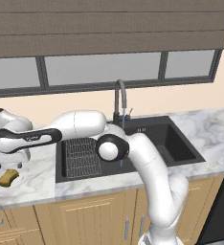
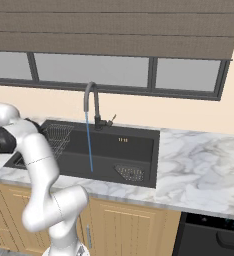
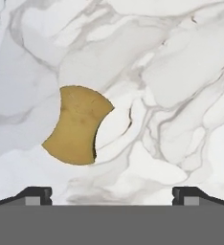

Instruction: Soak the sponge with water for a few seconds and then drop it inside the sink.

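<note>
Arm stretched left over the white marble counter (image 1: 32,184), my gripper (image 3: 112,195) hangs jaws apart above the mustard-yellow bean-shaped sponge (image 3: 77,125), untouched, left of the matte black sink (image 2: 139,150); bare marble surrounds it.

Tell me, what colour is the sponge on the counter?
Mustard yellow; the sponge shows best in the hand view.

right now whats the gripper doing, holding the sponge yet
gripper: open, holding nothing; above the sponge, which lies on the marble counter.
</note>
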You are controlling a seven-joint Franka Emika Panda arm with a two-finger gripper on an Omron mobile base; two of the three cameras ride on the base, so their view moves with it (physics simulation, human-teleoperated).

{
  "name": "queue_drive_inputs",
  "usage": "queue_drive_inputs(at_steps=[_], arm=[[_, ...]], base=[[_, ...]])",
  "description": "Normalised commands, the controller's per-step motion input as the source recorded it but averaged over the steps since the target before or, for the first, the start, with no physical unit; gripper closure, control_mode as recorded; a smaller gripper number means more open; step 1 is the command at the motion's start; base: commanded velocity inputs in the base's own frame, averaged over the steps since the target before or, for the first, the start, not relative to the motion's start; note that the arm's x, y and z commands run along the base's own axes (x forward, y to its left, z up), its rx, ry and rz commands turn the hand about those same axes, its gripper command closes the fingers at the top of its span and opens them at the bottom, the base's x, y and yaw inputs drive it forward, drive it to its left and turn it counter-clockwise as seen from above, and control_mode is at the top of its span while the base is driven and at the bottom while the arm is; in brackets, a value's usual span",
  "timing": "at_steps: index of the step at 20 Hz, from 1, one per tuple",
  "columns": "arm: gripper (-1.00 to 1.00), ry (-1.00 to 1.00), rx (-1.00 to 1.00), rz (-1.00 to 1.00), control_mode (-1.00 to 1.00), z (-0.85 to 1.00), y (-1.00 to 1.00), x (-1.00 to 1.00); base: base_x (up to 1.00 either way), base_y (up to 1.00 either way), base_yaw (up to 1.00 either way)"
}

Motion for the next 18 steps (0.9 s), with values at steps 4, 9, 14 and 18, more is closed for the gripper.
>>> queue_drive_inputs(at_steps=[4, 9, 14, 18], arm=[[-1.0, -0.09, 0.0, 0.0, -1.0, -0.29, 0.0, 0.06], [-1.0, -0.05, 0.0, -0.01, -1.0, -0.21, 0.0, 0.07], [-1.0, -0.03, 0.02, -0.05, -1.0, -0.06, 0.0, 0.12], [-1.0, 0.0, 0.1, -0.11, -1.0, 0.0, 0.0, 0.17]], base=[[0.0, 0.0, 0.0], [0.0, 0.0, 0.0], [0.0, 0.0, 0.0], [0.0, 0.0, 0.0]])
